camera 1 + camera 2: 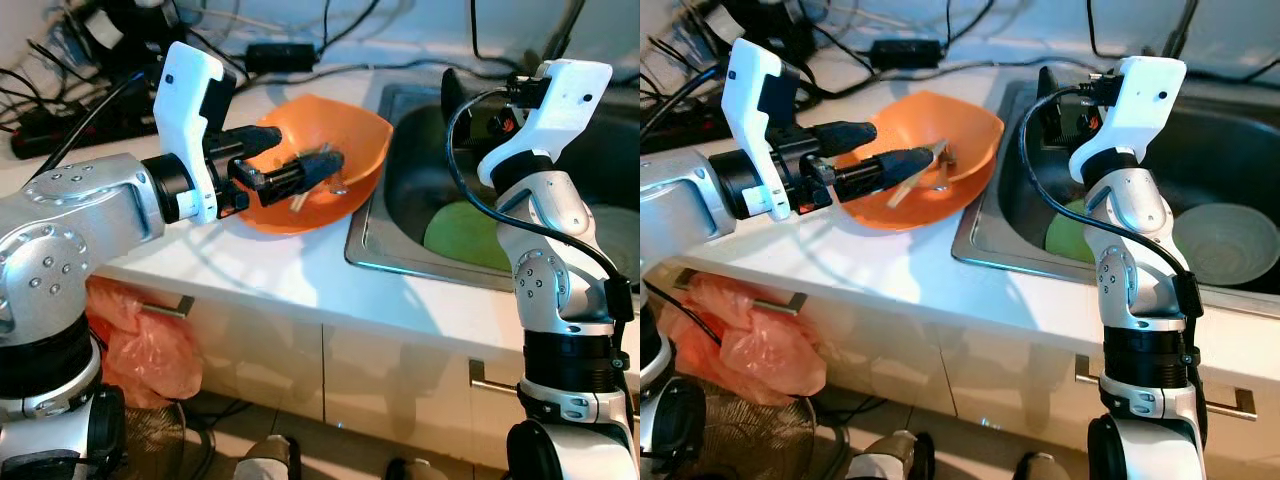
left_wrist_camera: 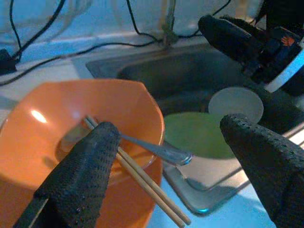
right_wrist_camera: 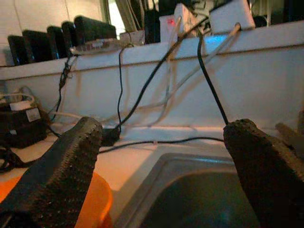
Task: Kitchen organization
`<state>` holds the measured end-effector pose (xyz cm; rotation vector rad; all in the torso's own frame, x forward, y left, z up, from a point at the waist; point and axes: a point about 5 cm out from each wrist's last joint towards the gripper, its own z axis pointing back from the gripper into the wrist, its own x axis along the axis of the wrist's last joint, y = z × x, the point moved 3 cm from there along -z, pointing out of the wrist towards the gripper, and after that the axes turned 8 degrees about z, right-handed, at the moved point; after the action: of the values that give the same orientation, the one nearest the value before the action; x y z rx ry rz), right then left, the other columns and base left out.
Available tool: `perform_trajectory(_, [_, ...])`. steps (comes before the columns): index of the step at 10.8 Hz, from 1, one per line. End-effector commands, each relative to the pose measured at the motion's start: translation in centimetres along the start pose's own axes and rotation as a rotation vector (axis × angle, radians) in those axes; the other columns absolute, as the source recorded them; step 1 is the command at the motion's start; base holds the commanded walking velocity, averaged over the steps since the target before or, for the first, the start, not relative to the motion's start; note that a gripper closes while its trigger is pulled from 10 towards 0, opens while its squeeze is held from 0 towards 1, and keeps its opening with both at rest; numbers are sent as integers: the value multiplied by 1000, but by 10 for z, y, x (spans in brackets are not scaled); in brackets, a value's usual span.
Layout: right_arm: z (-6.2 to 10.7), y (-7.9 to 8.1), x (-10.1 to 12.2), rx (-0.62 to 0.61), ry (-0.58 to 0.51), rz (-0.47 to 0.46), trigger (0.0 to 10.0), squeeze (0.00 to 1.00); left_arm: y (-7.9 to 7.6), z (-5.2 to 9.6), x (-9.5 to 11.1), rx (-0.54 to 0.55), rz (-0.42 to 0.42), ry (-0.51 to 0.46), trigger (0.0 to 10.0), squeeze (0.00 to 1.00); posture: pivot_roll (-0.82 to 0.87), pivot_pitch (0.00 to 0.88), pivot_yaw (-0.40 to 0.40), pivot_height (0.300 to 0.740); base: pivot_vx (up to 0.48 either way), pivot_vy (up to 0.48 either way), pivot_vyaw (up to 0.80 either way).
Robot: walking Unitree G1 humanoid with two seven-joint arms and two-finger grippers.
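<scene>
1. Leftmost, red plastic bag (image 1: 140, 345): hangs below the counter (image 1: 290, 270) at a cabinet handle; soft and crumpled.
2. Left end effector (image 1: 275, 158): reaches over the orange bowl with its fingers spread and nothing between them.
3. Orange bowl (image 1: 360, 150): sits on the counter, just beside the sink's left edge. Judged a light, stiff plastic with smooth, slippery walls; the best hold is probably a pinch across the near rim, one finger inside and one outside.
4. Chopsticks (image 2: 142, 178): a pale pair lying in the bowl, ends poking out over its rim. Thin, light and liable to roll; take both together near the middle.
5. Metal spoon (image 2: 152, 147): rests in the bowl beside the chopsticks, handle toward the sink. Stiff and slick; grip at the handle.
6. Sink (image 1: 400, 100): steel basin holding a green dish (image 1: 460, 230) and, further right, a pale bowl (image 1: 1225, 240).
7. Right end effector (image 3: 161, 171): held over the sink's back corner, fingers wide apart, empty.
</scene>
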<state>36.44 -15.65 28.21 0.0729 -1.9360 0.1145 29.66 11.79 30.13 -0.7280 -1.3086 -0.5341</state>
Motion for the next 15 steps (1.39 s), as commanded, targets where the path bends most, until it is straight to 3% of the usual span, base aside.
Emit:
perform_trajectory(1, [-3, -1, 5, -1, -23, 1, 10000, 0, 0, 0, 11, -16, -15, -75, 10000, 0, 135, 63, 49, 740, 0, 0, 0])
perform_trajectory(2, [-3, -2, 6, -4, -29, -2, 10000, 0, 21, -7, 25, 173, -86, -210, 10000, 0, 133, 59, 45, 740, 0, 0, 0])
perform_trajectory(3, [-4, -1, 6, -6, -32, 4, 10000, 0, 52, -5, 33, 460, -167, -361, 10000, 0, 125, 55, 46, 740, 0, 0, 0])
perform_trajectory(4, [-4, -1, 6, -10, -32, 9, 10000, 0, 67, 0, 28, 624, -166, -449, 10000, 0, 114, 53, 41, 740, 0, 0, 0])
perform_trajectory(5, [-4, -1, 6, -14, -32, 15, 10000, 0, 72, -2, 14, 685, -134, -465, 10000, 0, 95, 53, 41, 740, 0, 0, 0])
perform_trajectory(6, [-3, -1, 6, -20, -31, 21, 10000, 0, 65, -11, 4, 670, -154, -476, 10000, 0, 88, 49, 39, 740, 0, 0, 0])
perform_trajectory(7, [-2, -3, 4, -28, -23, 23, 10000, 0, 60, -30, -13, 684, -147, -491, 10000, 0, 81, 49, 42, 740, 0, 0, 0])
perform_trajectory(9, [-1, -3, 3, -32, -24, 24, 10000, 0, 42, -51, -7, 653, -96, -569, 10000, 0, 69, 40, 48, 740, 0, 0, -206])
perform_trajectory(10, [-1, -4, 5, -37, -30, 26, 10000, 0, 29, -59, 1, 610, -134, -604, 10000, 0, 57, 35, 51, 740, 0, 0, 0])
perform_trajectory(13, [2, -7, 6, -42, -34, 45, 10000, 0, 26, -56, 15, 633, -223, -684, 10000, 0, 49, 34, 49, 740, 0, 0, 0])
perform_trajectory(15, [3, -7, 7, -37, -33, 50, 10000, 0, 31, -49, 15, 668, -261, -684, 10000, 0, 52, 37, 45, 740, 0, 0, 0])
